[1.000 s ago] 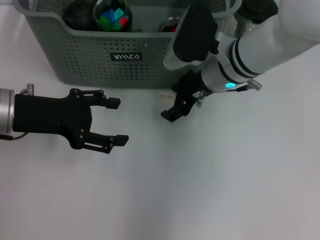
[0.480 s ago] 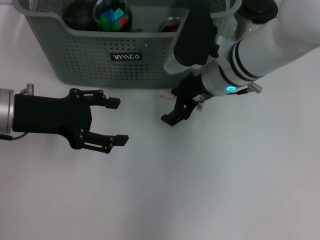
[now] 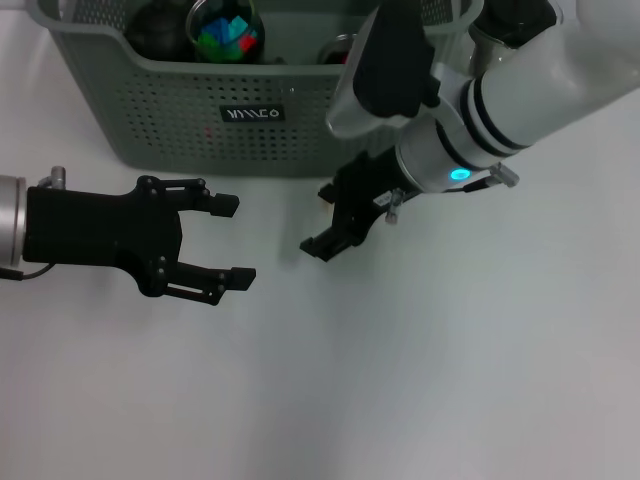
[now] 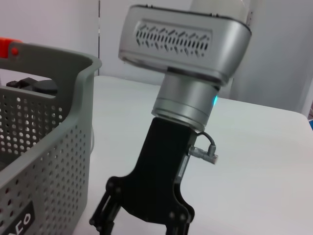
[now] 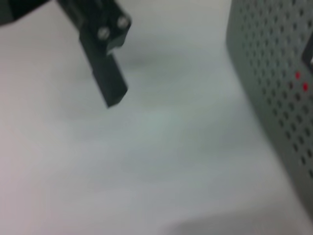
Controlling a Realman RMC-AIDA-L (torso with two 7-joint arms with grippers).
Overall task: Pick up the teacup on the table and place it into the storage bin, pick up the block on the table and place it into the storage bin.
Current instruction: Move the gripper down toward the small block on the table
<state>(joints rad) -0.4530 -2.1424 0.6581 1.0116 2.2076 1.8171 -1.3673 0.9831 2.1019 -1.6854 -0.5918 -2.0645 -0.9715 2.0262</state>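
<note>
Right gripper [image 3: 322, 220] near storage bin [image 3: 160, 110]

A white table [image 3: 450, 360] carries the storage bin [image 3: 160, 120].

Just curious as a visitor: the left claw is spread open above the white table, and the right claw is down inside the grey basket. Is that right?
Not quite. The left gripper is indeed open above the table, but the head view shows the right gripper outside the storage bin, low over the table just in front of it.
</note>
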